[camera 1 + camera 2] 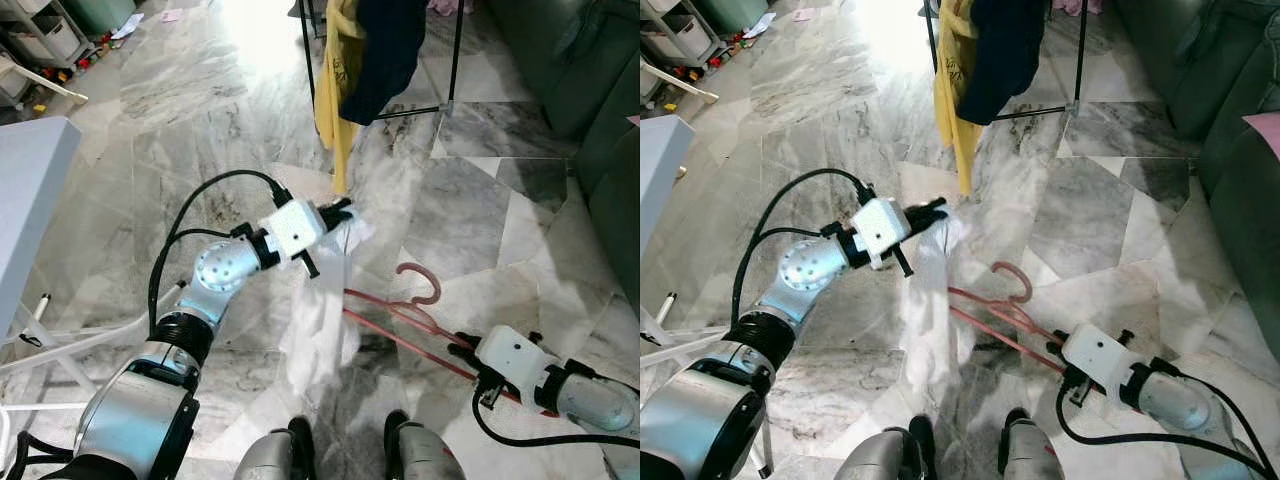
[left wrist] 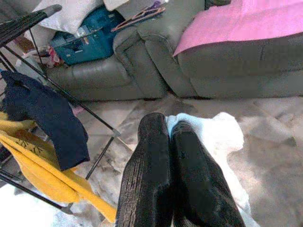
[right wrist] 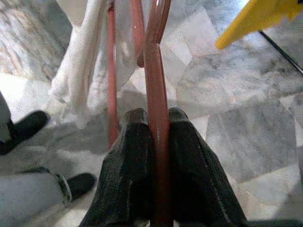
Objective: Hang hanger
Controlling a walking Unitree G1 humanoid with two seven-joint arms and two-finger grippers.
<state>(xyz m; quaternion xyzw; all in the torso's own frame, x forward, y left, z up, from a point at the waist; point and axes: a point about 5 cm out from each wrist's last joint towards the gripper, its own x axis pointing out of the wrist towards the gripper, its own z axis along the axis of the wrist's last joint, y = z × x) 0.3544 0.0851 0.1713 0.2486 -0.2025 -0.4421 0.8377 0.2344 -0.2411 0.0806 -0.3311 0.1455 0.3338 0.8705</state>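
Nearest to us, our right gripper (image 3: 158, 142) clamps the pink hanger (image 1: 415, 315) by its bar, low on our right above the marble floor (image 1: 200, 120). That grip is plain in our right wrist view; the head views add the hook curling up. Our left gripper (image 2: 169, 137) is pinched shut on the white cloth (image 1: 320, 320), which drapes down beside the hanger. Our left wrist view takes in a grey sofa (image 2: 156, 56) and the drying rack (image 1: 455, 60) with yellow and navy garments.

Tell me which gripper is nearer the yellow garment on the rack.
Left. The left gripper, shut on the white cloth, sits just below the yellow garment; the right gripper, clamping the red hanger, is farther back.
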